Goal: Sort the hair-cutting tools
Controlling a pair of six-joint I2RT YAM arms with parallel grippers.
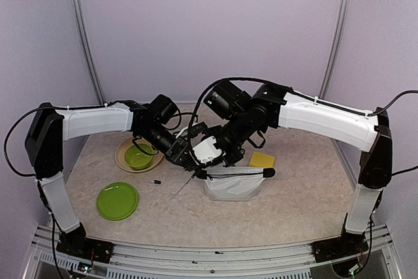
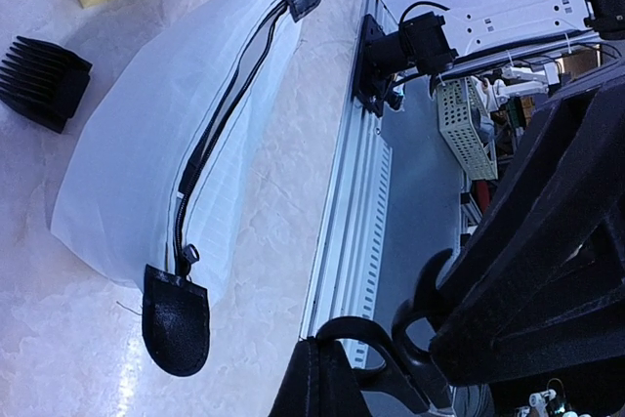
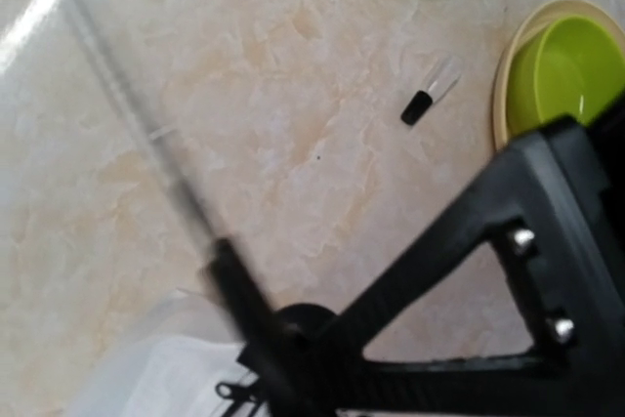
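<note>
beige table (image 1: 300, 194) | green plate (image 1: 117, 200) | small tube | white pouch (image 1: 232, 185) | yellow sponge (image 1: 262, 159) | comb guard (image 2: 41, 80)

We see one pair of slim steel scissors with black handles (image 1: 185, 186) slanting, blades closed, the point lowest and aimed near-left. A tiny black-and-clear tube lies flat just left of that point. A small black toothed comb guard (image 2: 39, 80) lies flat

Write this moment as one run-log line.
left gripper: shut | right gripper: unclear | scissors: between both grippers, beside pouch | small black-and-clear tube: on table
</note>
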